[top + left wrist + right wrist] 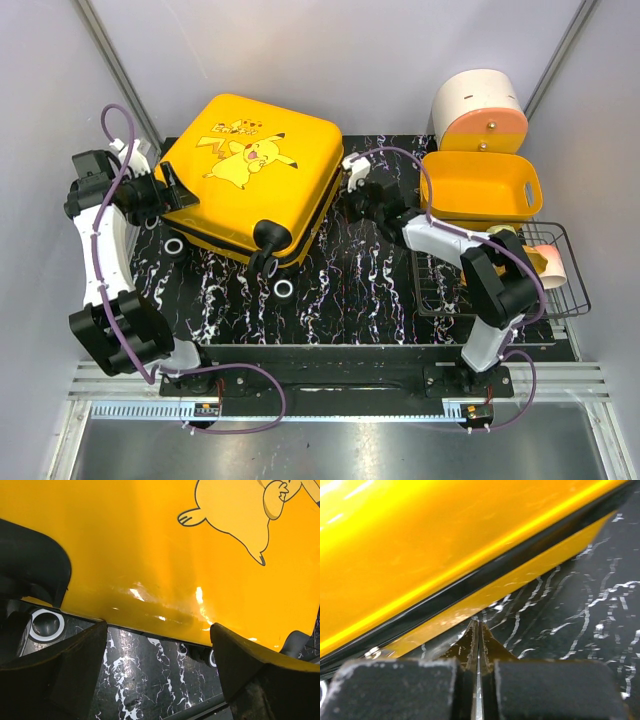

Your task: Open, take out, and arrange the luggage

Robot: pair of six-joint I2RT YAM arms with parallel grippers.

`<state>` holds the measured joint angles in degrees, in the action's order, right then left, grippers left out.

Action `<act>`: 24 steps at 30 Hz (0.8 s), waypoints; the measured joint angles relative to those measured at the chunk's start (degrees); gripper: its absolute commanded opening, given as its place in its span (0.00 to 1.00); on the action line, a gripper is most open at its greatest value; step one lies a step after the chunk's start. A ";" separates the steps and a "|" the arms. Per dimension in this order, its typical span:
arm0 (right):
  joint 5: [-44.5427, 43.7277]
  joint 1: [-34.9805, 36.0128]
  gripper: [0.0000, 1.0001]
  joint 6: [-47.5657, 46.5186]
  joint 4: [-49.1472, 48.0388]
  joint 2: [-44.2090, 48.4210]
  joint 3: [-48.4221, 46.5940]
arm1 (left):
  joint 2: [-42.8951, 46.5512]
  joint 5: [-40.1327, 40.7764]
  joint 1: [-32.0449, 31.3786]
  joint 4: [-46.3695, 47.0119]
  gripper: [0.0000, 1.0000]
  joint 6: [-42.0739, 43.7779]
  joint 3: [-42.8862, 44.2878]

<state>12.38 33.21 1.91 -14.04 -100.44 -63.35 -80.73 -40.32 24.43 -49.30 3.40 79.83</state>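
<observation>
Top view: the luggage (pixel 250 175) lies flat and still shut on the black marbled table (pixel 380 280), cartoon lid up, so I'd say we're at the opening step. The left gripper (pixel 163 195) sits at its left edge and the right gripper (pixel 345 185) at its right edge, with a yellow basket (pixel 480 185) further off to the right.

Left wrist view: fingers (pixel 60 670) spread wide, nothing held, glossy hard yellow shell with a rounded edge across the gap.

Right wrist view: fingers (pixel 470 640) pinched fully together on nothing, tip just short of the luggage's black seam (pixel 445 600). Next move probably needs that tip worked along the seam to a zip pull, which I can't see.
</observation>
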 measured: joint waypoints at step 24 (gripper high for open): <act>31.19 -3.28 0.62 -8.61 -12.17 0.79 7.69 | 2.03 -2.97 0.17 0.11 0.88 1.20 0.83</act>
<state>43.57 29.93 -6.70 -26.22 -99.66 -55.66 -78.70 -43.29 24.60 -49.19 4.60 80.66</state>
